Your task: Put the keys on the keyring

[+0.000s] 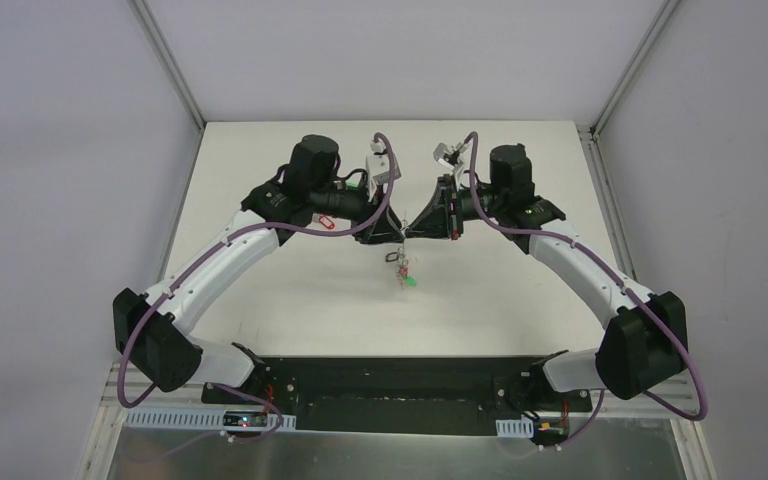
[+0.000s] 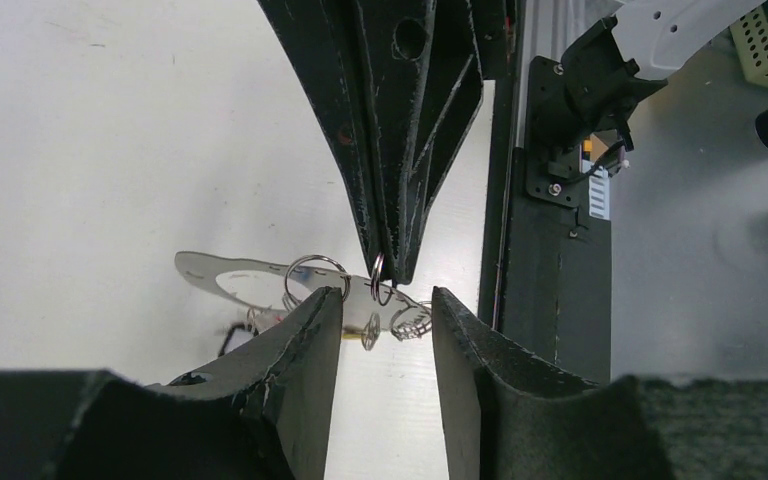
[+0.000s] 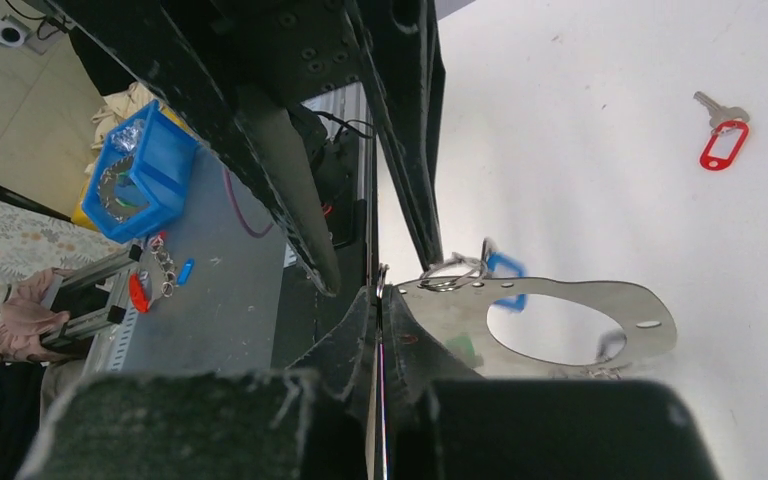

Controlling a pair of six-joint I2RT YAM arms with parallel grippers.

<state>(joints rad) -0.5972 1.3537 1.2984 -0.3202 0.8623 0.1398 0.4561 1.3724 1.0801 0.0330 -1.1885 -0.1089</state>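
The keyring [image 3: 450, 320] is a flat silver metal loop with a wide oval opening and small holes along its rim, held level above the table; the left wrist view also shows the keyring [image 2: 210, 272]. My right gripper [image 3: 380, 292] is shut on a small split ring [image 2: 378, 285] at the loop's end. My left gripper [image 2: 385, 305] is open, its fingers [image 2: 310, 330] straddling that tip; one touches a larger split ring [image 2: 312, 270]. A blue-tagged key [image 3: 505, 268] hangs on the loop, and keys [image 1: 401, 268] with a green tag [image 1: 410, 282] dangle below. A red-tagged key [image 3: 720, 145] lies loose on the table.
Both arms meet over the middle of the white table [image 1: 290, 300]; the red-tagged key [image 1: 326, 222] lies by the left arm. The black base rail [image 1: 390, 390] runs along the near edge. A blue bin [image 3: 145, 175] stands off the table.
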